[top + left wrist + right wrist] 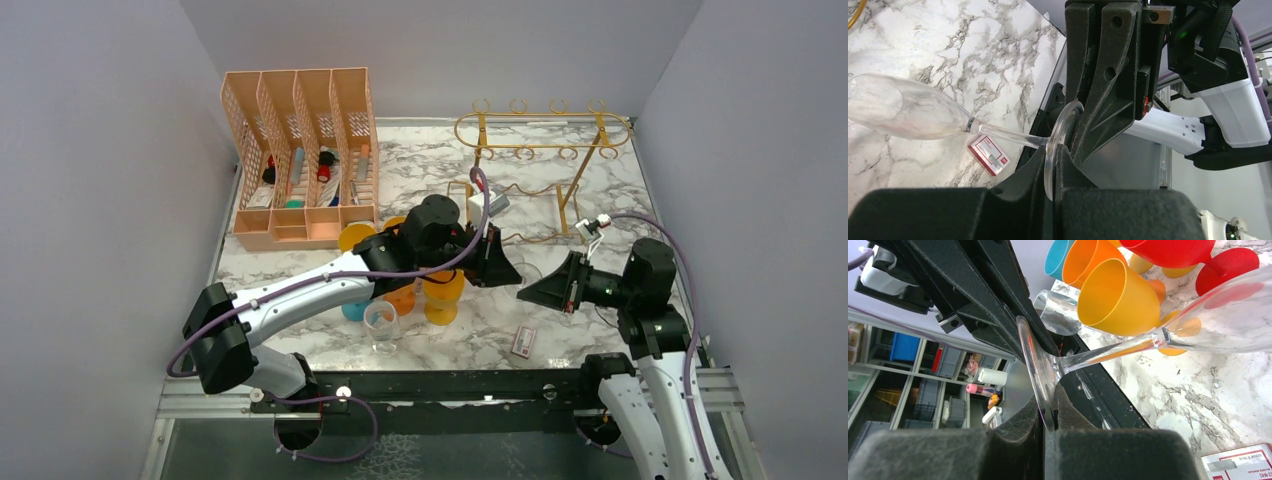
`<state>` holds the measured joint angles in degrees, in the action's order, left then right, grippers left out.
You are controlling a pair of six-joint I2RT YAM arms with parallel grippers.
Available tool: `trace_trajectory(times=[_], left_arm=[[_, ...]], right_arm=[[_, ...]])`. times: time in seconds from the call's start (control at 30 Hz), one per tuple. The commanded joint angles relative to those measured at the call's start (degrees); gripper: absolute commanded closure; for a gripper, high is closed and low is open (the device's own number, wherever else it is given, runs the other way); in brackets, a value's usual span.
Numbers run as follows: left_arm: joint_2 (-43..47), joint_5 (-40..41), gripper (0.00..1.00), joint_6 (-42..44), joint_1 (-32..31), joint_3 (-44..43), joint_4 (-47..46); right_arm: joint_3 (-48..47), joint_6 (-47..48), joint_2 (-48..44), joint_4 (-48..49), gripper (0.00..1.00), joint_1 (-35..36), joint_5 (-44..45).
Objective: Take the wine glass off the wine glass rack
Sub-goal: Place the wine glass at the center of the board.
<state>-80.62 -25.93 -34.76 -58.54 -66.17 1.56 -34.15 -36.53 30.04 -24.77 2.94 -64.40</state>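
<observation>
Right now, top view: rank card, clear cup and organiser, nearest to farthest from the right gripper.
1. card: toward the near table edge, right by the right gripper.
2. clear cup: off to its left, beside the left arm.
3. organiser: back left corner, farthest by a wide margin.

The white-and-black left arm [300, 295] stretches out to the right, and the right arm [655, 300] bends leftward. The black left claw [1050, 167] and right claw [1048, 415] meet tip to tip, each clamped on the foot of the clear wine glass [908, 112].
</observation>
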Motion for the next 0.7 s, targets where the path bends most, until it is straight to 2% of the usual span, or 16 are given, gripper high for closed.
trace_trajectory(times=[0.0, 0.03, 0.13, 0.27, 0.33, 0.53, 0.67], left_arm=[[1.0, -0.49, 0.93, 0.72, -0.95, -3.17, -3.19], [1.1, -0.35, 0.86, 0.99, -0.96, -3.25, -2.96], [1.8, 1.0, 0.55, 2.03, -0.96, -3.83, -1.52], [3.1, 3.6, 0.31, 3.75, -0.87, -4.91, 1.28], [3.63, 4.47, 0.22, 4.09, -0.66, -5.28, 2.01], [4.73, 3.82, 0.12, 1.84, 2.78, -4.55, 2.25], [5.43, -1.56, 0.11, -2.47, 6.27, -1.13, -2.61]], right_arm=[[1.55, 1.95, -2.31, 0.59, 0.99, 0.13, 1.14], [1.84, 2.13, -3.21, 0.34, 0.99, 0.14, 1.05], [2.46, 2.96, -5.74, -0.29, 0.99, 0.14, 1.09], [3.92, 4.47, -9.96, -0.17, 0.99, 0.13, 0.47], [4.98, 5.31, -12.13, 0.34, 0.99, 0.13, -0.18], [6.38, 11.94, -20.53, -0.13, 0.99, 0.14, -4.52], [6.14, 15.15, -29.23, 2.0, 0.99, 0.13, -8.72]])
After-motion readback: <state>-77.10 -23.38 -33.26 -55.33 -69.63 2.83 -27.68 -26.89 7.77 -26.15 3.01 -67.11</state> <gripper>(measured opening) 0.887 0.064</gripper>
